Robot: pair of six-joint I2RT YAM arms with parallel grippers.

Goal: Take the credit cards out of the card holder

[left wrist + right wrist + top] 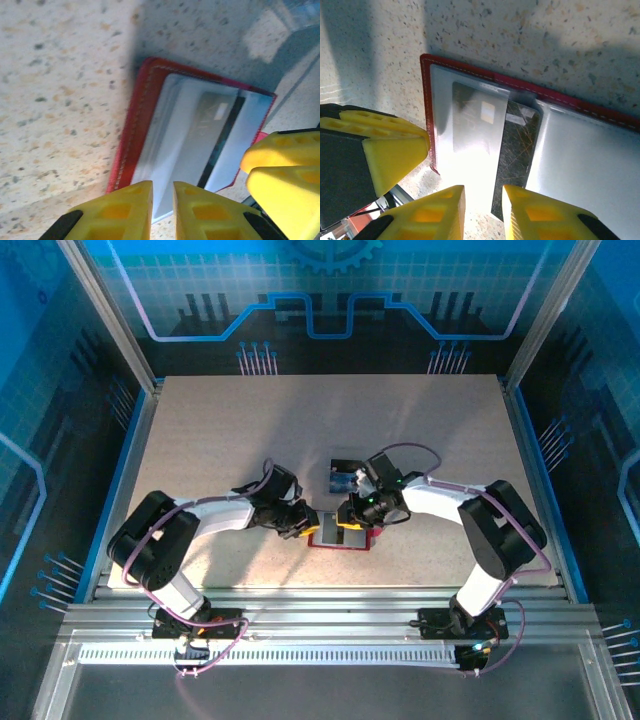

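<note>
Both stand narrowly spread: the left gripper (162, 192) should pin the red folding card holder (136, 120), and I draw the dark thin credit card (517, 150) straight out with the right gripper (483, 196).

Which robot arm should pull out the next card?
Right, probably. The right gripper sits at the end of the dark card, which pokes out of the card holder towards it. The left gripper is at the holder's edge, so it seems better placed for steadying it.
</note>
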